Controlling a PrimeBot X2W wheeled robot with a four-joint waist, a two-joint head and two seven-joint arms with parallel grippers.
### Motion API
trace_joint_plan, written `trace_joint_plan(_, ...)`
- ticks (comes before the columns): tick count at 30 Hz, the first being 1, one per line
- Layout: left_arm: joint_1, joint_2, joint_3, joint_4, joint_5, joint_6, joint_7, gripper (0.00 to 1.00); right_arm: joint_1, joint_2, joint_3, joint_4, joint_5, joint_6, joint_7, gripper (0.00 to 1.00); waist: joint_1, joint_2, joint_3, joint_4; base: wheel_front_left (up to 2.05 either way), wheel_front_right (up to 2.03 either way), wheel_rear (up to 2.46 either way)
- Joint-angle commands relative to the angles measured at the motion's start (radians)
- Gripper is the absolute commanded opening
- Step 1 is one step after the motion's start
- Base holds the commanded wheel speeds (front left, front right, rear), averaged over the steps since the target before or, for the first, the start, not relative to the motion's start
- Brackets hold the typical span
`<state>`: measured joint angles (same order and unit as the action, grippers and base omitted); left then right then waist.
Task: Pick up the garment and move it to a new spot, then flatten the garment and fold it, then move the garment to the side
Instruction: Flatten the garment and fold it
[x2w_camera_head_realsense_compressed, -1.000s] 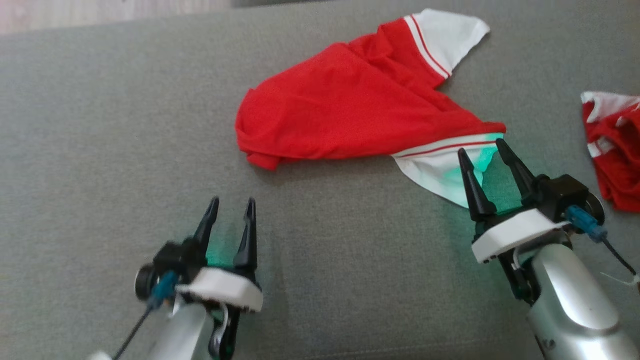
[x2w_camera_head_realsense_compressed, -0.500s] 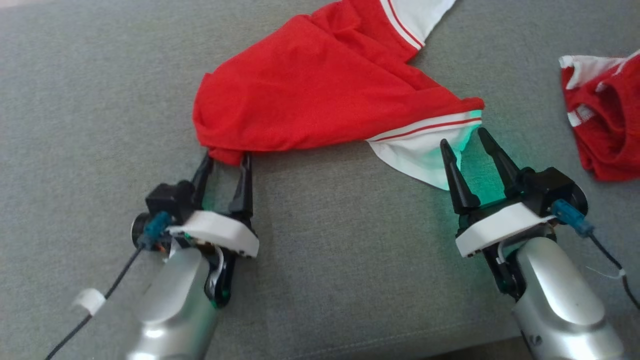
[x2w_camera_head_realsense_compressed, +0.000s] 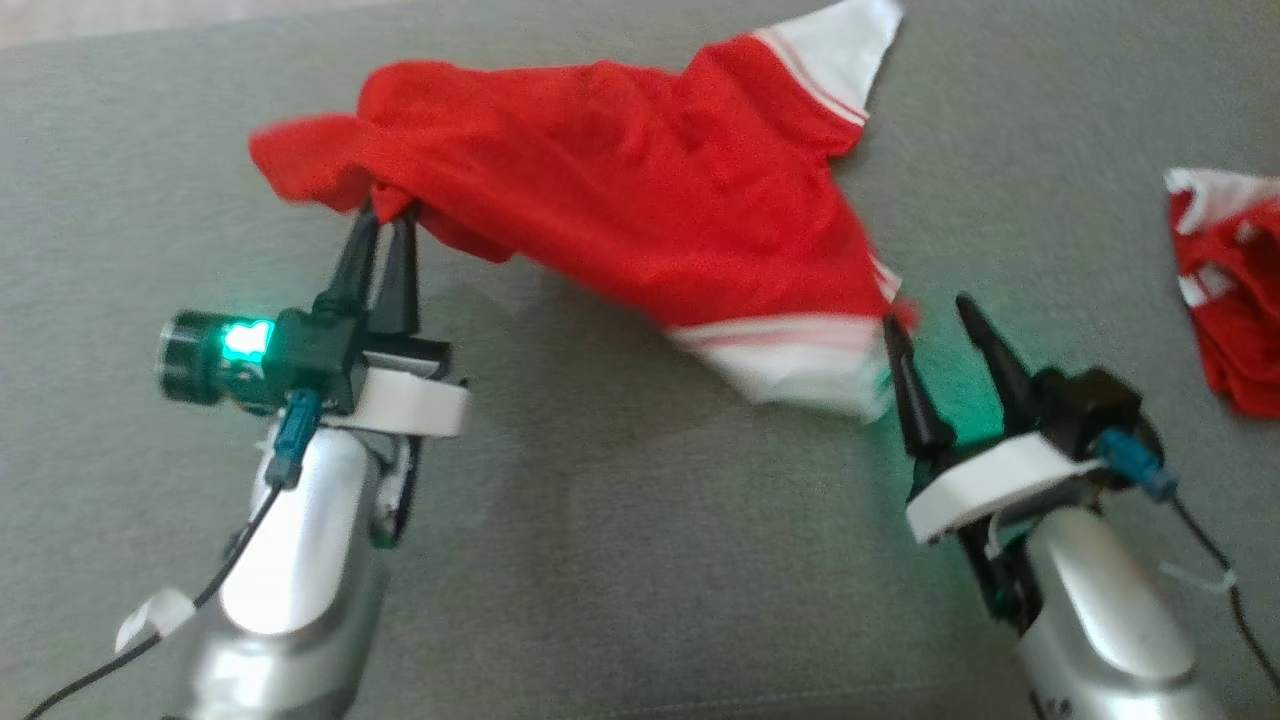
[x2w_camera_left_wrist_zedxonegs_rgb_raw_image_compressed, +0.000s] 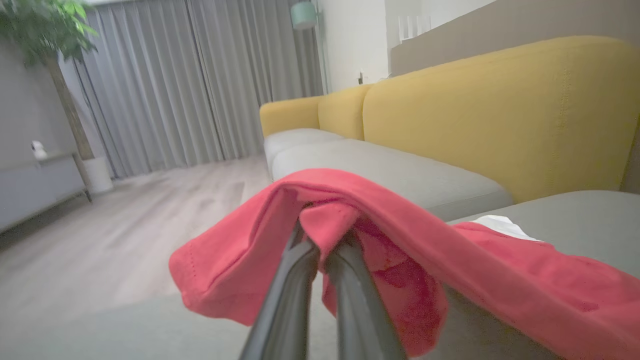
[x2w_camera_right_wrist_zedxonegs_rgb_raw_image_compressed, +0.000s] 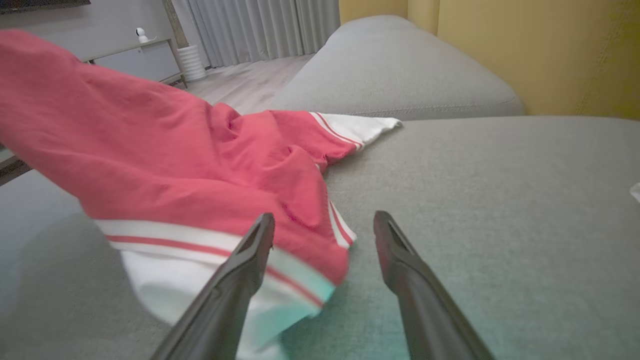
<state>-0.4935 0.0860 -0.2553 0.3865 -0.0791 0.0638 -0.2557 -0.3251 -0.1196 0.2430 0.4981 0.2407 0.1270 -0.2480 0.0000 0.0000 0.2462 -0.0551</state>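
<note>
Lifted since a second ago, the red jersey (x2w_camera_head_realsense_compressed: 640, 200) now hangs by one corner over the grey sofa seat (x2w_camera_head_realsense_compressed: 640, 580), its far white sleeve still on the cushion, so the pick-up looks begun. That raised corner is clenched in the left pincer (x2w_camera_head_realsense_compressed: 387, 212), and the right pincer (x2w_camera_head_realsense_compressed: 928, 312) stands released just beside the near sleeve (contact unclear). Bare cushion lies open leftward and toward the robot, while a second red garment (x2w_camera_head_realsense_compressed: 1225, 300) crowds the right edge.

Silver rounded forearms (x2w_camera_head_realsense_compressed: 300, 570) carry white wrist plates (x2w_camera_head_realsense_compressed: 410, 405), long black tapered fingers (x2w_camera_head_realsense_compressed: 398, 285), blue connectors (x2w_camera_head_realsense_compressed: 292, 440) with thin black cables (x2w_camera_head_realsense_compressed: 243, 528), and a green-lit black cylinder (x2w_camera_head_realsense_compressed: 225, 345).
</note>
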Motion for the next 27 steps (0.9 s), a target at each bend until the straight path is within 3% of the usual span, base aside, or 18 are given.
trace_joint_plan(1, -0.008, 0.044, 0.029, -0.053, 0.034, 0.014, -0.006, 0.39, 0.015, 0.014, 0.018, -0.017, 0.009, 0.004, -0.014, 1.00, 0.0000, 0.0000, -0.034, 0.036, 0.00, 0.00, 0.00)
trace_joint_plan(2, -0.003, 0.061, 0.023, -0.067, 0.061, 0.022, -0.006, 1.00, 0.021, 0.018, 0.020, -0.009, 0.013, 0.004, -0.014, 1.00, 0.0000, 0.0000, -0.041, 0.042, 0.00, 0.00, 0.00)
trace_joint_plan(5, 0.033, 0.107, 0.011, -0.028, 0.103, 0.043, -0.006, 1.00, 0.032, 0.030, 0.034, 0.013, 0.023, 0.004, -0.014, 1.00, 0.0000, 0.0000, -0.058, 0.047, 0.00, 0.00, 0.00)
trace_joint_plan(8, 0.097, 0.114, 0.018, 0.068, 0.083, 0.054, -0.006, 1.00, 0.040, 0.040, 0.042, 0.025, 0.033, 0.004, -0.014, 1.00, 0.0000, 0.0000, -0.069, 0.043, 0.00, 0.00, 0.00)
trace_joint_plan(13, 0.210, 0.067, 0.065, 0.163, 0.008, 0.063, -0.006, 1.00, 0.056, 0.050, 0.066, 0.037, 0.038, 0.004, -0.014, 1.00, 0.0000, 0.0000, -0.080, 0.040, 0.00, 0.00, 0.00)
trace_joint_plan(27, 0.316, -0.021, 0.093, 0.102, -0.016, 0.032, -0.006, 1.00, 0.116, 0.052, 0.131, 0.128, 0.087, 0.004, -0.014, 1.00, 0.0000, 0.0000, -0.105, 0.076, 0.00, 0.00, 0.00)
